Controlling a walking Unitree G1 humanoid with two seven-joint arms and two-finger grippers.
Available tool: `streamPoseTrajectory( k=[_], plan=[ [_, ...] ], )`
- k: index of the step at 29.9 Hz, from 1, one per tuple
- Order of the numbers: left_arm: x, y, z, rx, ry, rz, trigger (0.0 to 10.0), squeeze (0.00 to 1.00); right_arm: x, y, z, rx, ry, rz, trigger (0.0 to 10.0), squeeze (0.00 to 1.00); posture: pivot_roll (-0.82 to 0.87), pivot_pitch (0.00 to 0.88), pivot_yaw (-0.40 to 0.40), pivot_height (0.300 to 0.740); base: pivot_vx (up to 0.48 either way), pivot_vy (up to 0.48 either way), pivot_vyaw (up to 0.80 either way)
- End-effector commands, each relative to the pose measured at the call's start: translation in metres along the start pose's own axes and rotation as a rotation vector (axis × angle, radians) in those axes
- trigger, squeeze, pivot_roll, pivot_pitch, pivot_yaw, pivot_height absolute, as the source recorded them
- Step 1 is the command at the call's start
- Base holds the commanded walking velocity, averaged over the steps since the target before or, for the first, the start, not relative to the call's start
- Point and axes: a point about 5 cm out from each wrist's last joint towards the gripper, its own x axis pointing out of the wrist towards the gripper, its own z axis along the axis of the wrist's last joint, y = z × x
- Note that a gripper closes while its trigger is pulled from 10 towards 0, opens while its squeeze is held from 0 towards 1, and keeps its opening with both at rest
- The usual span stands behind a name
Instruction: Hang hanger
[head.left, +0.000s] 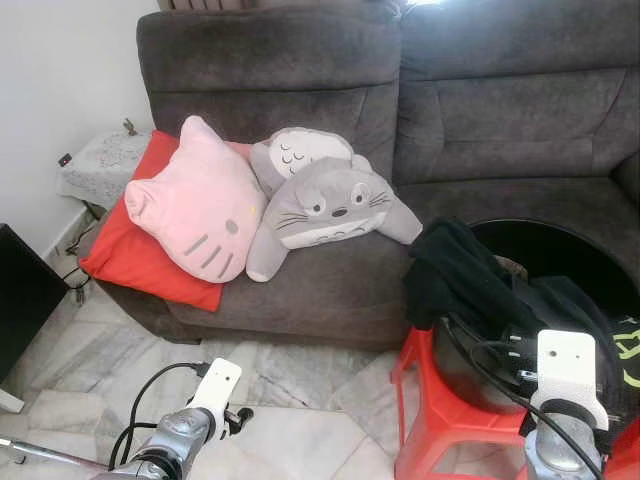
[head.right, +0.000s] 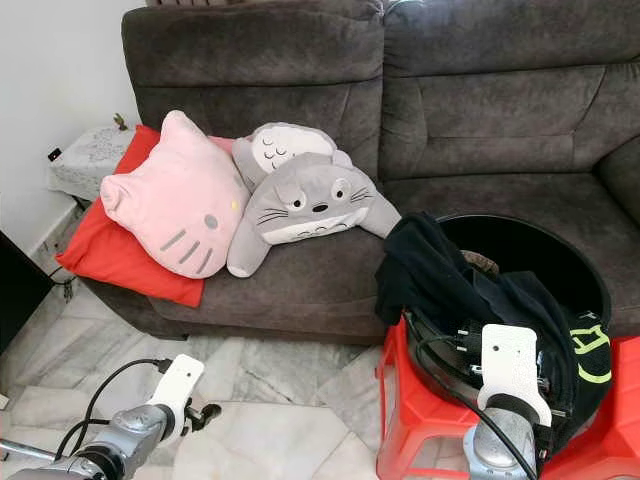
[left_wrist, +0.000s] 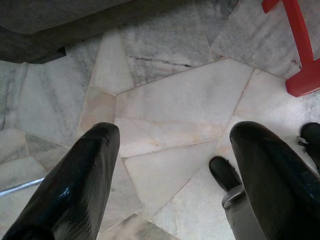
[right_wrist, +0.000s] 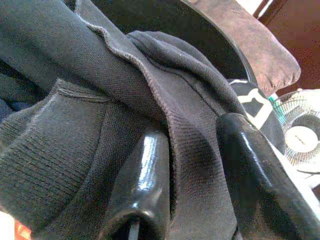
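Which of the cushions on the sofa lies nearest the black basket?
The grey cat-face cushion in front; its arm reaches toward the black basket. The pink cushion and the red cushion lie farther left.

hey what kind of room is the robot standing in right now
Most likely a home living room: a dark grey sofa with plush character cushions, a marble tile floor, and a black tub of dark clothes on a red plastic stool.

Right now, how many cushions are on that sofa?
4: a pink cat cushion on a red cushion, and two grey Totoro cushions, one front, one behind it. Others may be hidden.
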Motion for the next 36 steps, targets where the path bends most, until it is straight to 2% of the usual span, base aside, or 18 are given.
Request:
streamPoseTrajectory(
  k=[1,16,20,23,26,28,36],
  plan=[
    [-0.001,0.004,-0.001,0.022,0.018,0.009,10.0,0.0,0.0,0.002,0.002,-0.002,-0.011,-0.002,0.0,0.0,-0.25,0.0,0.118,0.74,0.0,0.0,0.0],
    [-0.001,0.004,-0.001,0.022,0.018,0.01,10.0,0.0,0.002,-0.002,0.01,-0.037,-0.058,-0.026,0.0,0.0,-0.25,0.0,0.118,0.74,0.0,0.0,0.0],
    [-0.001,0.004,-0.001,0.022,0.018,0.01,10.0,0.0,0.004,-0.01,0.019,-0.045,-0.092,-0.071,0.0,0.0,-0.25,0.0,0.118,0.74,0.0,0.0,0.0],
    [-0.001,0.004,-0.002,0.022,0.018,0.01,10.0,0.0,0.009,-0.023,0.038,-0.067,-0.168,-0.135,0.0,0.0,-0.25,0.0,0.12,0.74,0.0,0.0,0.0],
    [-0.001,0.004,-0.002,0.023,0.018,0.01,10.0,0.0,0.013,-0.03,0.049,-0.083,-0.207,-0.155,0.0,0.0,-0.25,0.0,0.12,0.74,0.0,0.0,0.0],
    [-0.001,0.004,-0.001,0.022,0.017,0.012,10.0,0.0,0.02,-0.039,0.063,-0.125,-0.261,-0.177,0.0,0.0,-0.25,0.0,0.12,0.74,0.0,0.0,0.0],
    [-0.001,0.004,-0.001,0.021,0.016,0.013,10.0,0.0,0.031,-0.048,0.076,-0.135,-0.3,-0.172,0.0,0.0,-0.26,0.0,0.118,0.74,0.0,0.0,0.0]
  ],
)
